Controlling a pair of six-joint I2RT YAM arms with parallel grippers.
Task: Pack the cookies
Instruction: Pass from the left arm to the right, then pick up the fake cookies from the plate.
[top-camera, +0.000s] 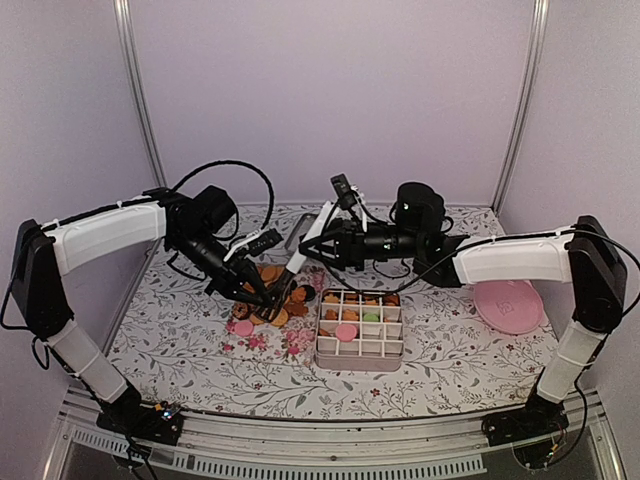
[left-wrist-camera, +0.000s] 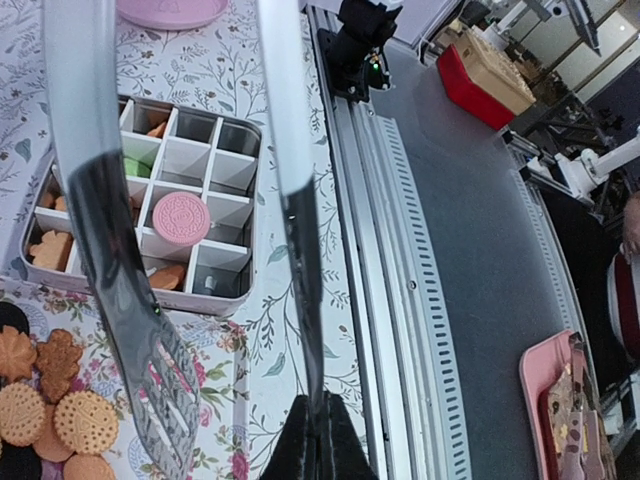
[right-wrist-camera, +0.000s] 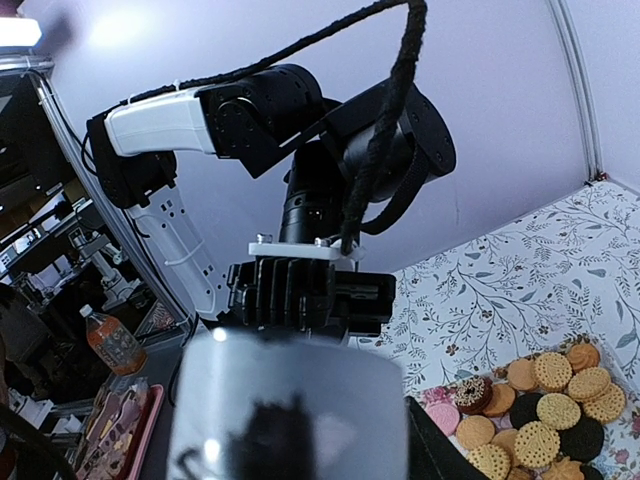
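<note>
The cookies (top-camera: 268, 285) lie heaped on the flowered cloth just left of a white grid tray (top-camera: 360, 352). They also appear in the left wrist view as cookies (left-wrist-camera: 62, 412) and in the right wrist view as cookies (right-wrist-camera: 545, 410). Some cookies fill the tray's back cells, with a pink one (top-camera: 346, 331) (left-wrist-camera: 181, 218) on top of the grid. Metal tongs (top-camera: 305, 250) slant down to the heap. My right gripper (top-camera: 336, 238) (right-wrist-camera: 300, 440) is closing on their wide handle end. My left gripper (top-camera: 268, 296) (left-wrist-camera: 318, 440) is shut on the tip of one tong arm (left-wrist-camera: 295, 230). The other slotted tip (left-wrist-camera: 160, 400) hangs free over the heap.
A big pink plate (top-camera: 508, 305) (left-wrist-camera: 170, 10) lies at the right of the table. One pink cookie (top-camera: 242, 327) lies apart, front left of the heap. The table's metal front rail (left-wrist-camera: 400, 250) runs in front of the tray. White walls enclose the back and sides.
</note>
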